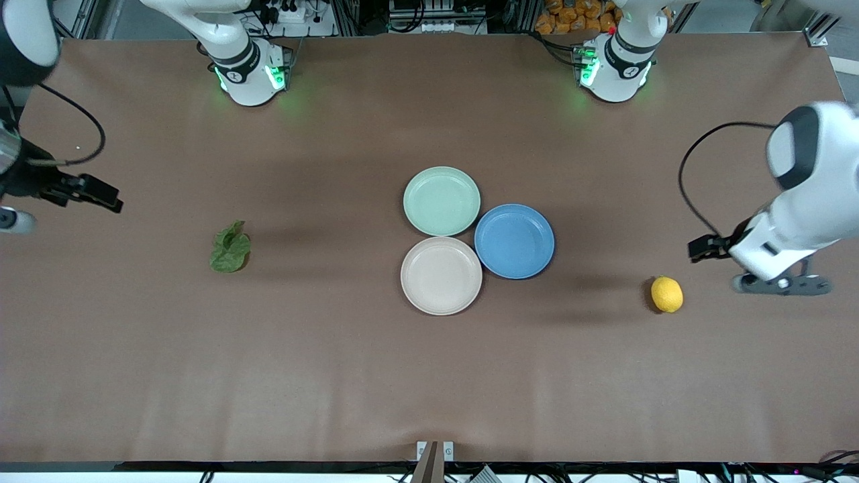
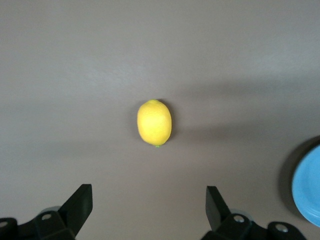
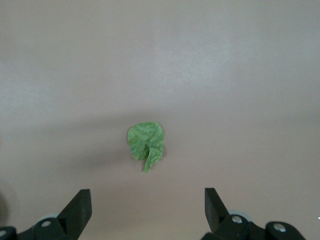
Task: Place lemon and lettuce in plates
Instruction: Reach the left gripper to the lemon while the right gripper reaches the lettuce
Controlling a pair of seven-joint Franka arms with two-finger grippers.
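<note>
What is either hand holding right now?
Nothing. Left hand open above the lemon; right hand open above the lettuce.

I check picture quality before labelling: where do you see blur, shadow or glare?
Front view: left arm motion-blurred; soft shadows beside the plates. Left wrist view: lemon sharp, faint shadow band. Right wrist view: lettuce slightly soft; no glare.
</note>
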